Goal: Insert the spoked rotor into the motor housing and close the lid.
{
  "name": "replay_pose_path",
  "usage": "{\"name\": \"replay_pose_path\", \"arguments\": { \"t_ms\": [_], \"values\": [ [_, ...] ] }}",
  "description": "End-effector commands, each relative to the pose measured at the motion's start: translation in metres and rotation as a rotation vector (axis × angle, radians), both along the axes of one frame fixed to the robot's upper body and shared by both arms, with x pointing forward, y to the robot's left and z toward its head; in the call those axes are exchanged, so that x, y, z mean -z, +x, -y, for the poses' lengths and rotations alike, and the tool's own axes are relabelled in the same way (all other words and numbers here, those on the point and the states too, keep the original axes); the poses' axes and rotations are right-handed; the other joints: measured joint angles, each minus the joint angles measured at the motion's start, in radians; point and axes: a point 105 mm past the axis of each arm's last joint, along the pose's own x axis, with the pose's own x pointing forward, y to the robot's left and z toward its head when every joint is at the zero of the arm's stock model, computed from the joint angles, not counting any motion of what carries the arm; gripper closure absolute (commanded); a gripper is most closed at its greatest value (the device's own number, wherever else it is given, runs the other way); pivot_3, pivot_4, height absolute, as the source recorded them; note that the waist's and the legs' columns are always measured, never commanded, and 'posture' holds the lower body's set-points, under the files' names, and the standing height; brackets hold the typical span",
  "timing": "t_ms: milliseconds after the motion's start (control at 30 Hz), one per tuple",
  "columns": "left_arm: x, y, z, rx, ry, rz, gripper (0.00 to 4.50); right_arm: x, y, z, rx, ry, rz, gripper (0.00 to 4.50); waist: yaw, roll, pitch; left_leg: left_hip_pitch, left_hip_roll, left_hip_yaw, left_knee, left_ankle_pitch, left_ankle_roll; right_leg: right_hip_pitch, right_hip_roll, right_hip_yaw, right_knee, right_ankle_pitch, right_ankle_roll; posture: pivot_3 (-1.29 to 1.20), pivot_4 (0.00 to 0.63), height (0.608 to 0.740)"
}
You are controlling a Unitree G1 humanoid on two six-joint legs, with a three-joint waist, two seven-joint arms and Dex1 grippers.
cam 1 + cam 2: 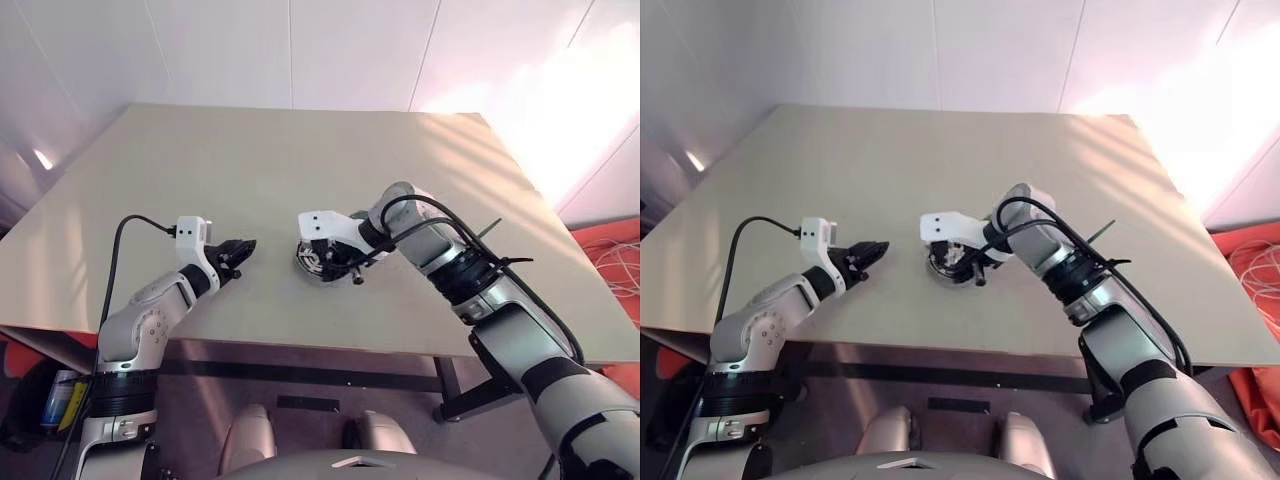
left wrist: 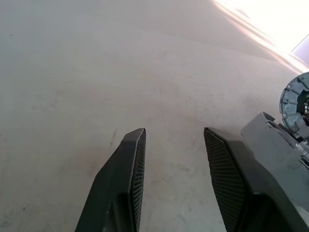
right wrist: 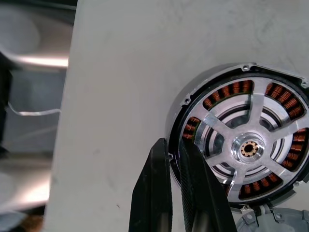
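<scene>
Right wrist view shows the motor housing (image 3: 244, 147) lying flat on the pale bench (image 3: 125, 72), coppery windings visible between the spokes of the silver rotor (image 3: 248, 145) seated in it. The right hand (image 3: 175, 150) has its fingers together, tips at the housing's rim. The left hand (image 2: 174, 140), fingers apart and empty, hovers beside the housing.

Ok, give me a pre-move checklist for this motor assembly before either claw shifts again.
1. Lid seated on motor housing: no, spoked disc lies uncovered.
2. Spoked rotor inside: ok, in plain view.
3. Right claw shut at the housing's rim: ok; whether it pinches the rim, cannot tell.
4. Left claw open and holding nothing: ok.
5. Left claw apart from the assembly: ok.
6. Assembly flat on the table: ok.
</scene>
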Motion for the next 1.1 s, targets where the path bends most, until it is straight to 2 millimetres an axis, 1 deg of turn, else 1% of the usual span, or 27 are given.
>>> {"name": "replay_pose_path", "arguments": {
  "t_ms": [33,133,200,267,500,633,900,933,967,1100],
  "values": [
    [-0.016,0.001,0.001,0.003,0.007,0.066,2.48,-0.027,0.002,-0.017,0.096,0.05,0.011,4.49,0.001,0.0,0.0,0.0,0.0,0.0,0.0,0.0,0.0,0.0,0.0,0.0,0.0,0.0,0.0,0.0,0.0,0.74],
    [-0.017,0.001,0.0,0.0,0.009,0.066,2.48,-0.029,0.003,-0.026,0.154,0.059,-0.006,4.49,0.003,0.0,0.0,0.0,0.0,0.0,0.0,0.0,0.0,0.0,0.0,0.0,0.0,0.0,0.0,0.0,0.0,0.74],
    [-0.017,0.001,0.0,-0.001,0.01,0.066,2.48,-0.028,0.008,-0.03,0.187,0.062,0.003,4.49,0.003,0.001,0.001,-0.001,0.0,0.0,-0.001,0.0,0.0,-0.001,0.0,0.0,-0.001,0.0,0.0,0.0,0.0,0.74],
    [-0.017,0.0,0.0,-0.002,0.01,0.067,2.48,-0.026,0.011,-0.033,0.199,0.062,0.018,4.49,0.003,0.001,0.001,-0.001,0.0,0.0,-0.001,0.0,-0.001,-0.001,0.0,0.0,-0.001,0.0,0.0,0.0,0.0,0.74],
    [-0.017,-0.001,-0.002,-0.009,0.014,0.067,2.48,-0.023,0.012,-0.049,0.223,0.077,0.02,4.49,0.002,0.001,0.002,-0.001,-0.001,0.0,-0.003,0.001,-0.002,-0.002,0.0,0.0,-0.001,-0.001,0.0,0.0,0.0,0.74],
    [-0.018,-0.001,-0.004,-0.014,0.016,0.069,2.48,-0.014,0.012,-0.052,0.265,0.057,-0.005,4.49,0.002,0.001,0.002,0.0,-0.001,0.0,-0.005,0.004,-0.007,-0.002,0.0,0.0,-0.001,-0.001,0.0,0.0,0.0,0.74],
    [-0.019,-0.002,-0.004,-0.018,0.017,0.071,2.48,-0.008,0.019,-0.054,0.363,0.037,-0.03,4.49,0.002,0.001,0.002,0.001,-0.001,0.0,-0.007,0.006,-0.01,-0.002,0.0,0.0,-0.001,-0.001,-0.001,0.0,0.0,0.74],
    [-0.019,-0.002,-0.004,-0.018,0.017,0.071,2.48,-0.008,0.019,-0.053,0.368,0.035,-0.028,3.82,0.003,0.001,0.002,0.001,-0.001,0.0,-0.007,0.006,-0.01,-0.001,0.0,0.0,-0.001,-0.001,-0.001,0.0,0.0,0.74],
    [-0.019,-0.002,-0.004,-0.018,0.016,0.071,2.48,-0.008,0.02,-0.053,0.37,0.034,-0.024,3.59,0.004,0.001,0.002,0.001,-0.001,0.0,-0.007,0.006,-0.01,-0.001,0.0,0.0,-0.001,-0.001,0.0,0.0,0.0,0.74],
    [-0.019,-0.001,-0.004,-0.018,0.016,0.071,2.48,-0.014,0.017,-0.057,0.354,0.044,-0.02,2.29,0.004,0.001,0.002,0.002,-0.001,0.0,-0.007,0.006,-0.011,-0.001,0.0,0.0,0.0,-0.001,0.0,0.0,0.0,0.74]
  ]
}}
